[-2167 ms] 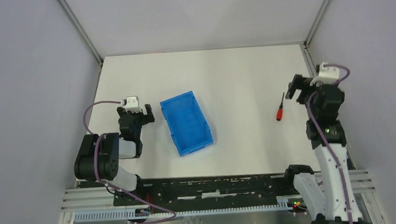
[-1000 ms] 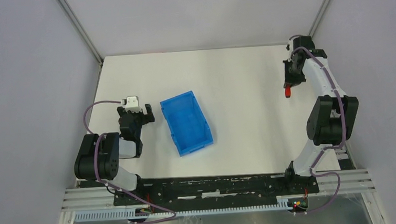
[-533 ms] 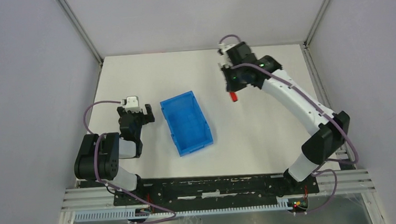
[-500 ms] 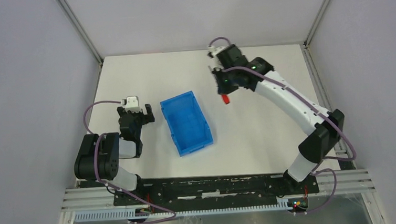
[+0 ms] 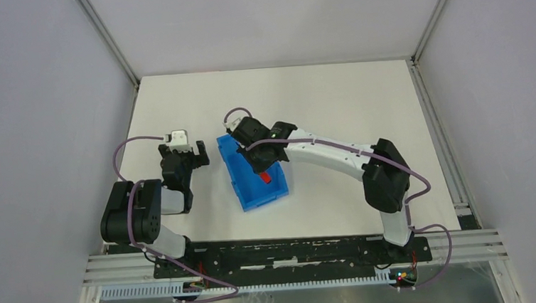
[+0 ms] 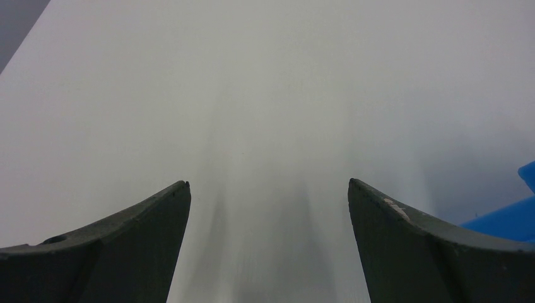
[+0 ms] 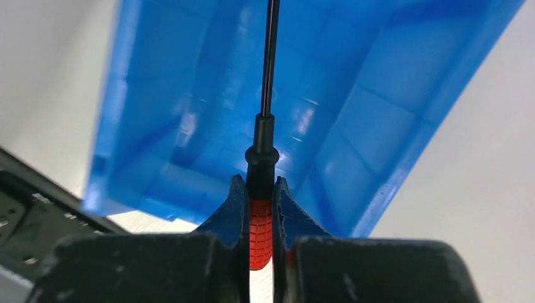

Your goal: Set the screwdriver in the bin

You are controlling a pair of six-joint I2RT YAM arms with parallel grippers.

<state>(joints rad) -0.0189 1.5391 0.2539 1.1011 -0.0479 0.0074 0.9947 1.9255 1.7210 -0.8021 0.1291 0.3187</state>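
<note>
White table [image 5: 333, 104], toward its left edge: my right gripper [image 7: 259, 189] clamps the screwdriver [image 7: 264, 136] by its red handle, shaft running straight ahead over the bin [image 7: 359, 107] floor. My left gripper [image 6: 268, 189] gapes empty beside the bin.

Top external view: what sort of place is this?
Probably a lab robot cell: white table between plain grey walls, two arms bolted to a metal rail, just a blue bin and screwdriver.
</note>
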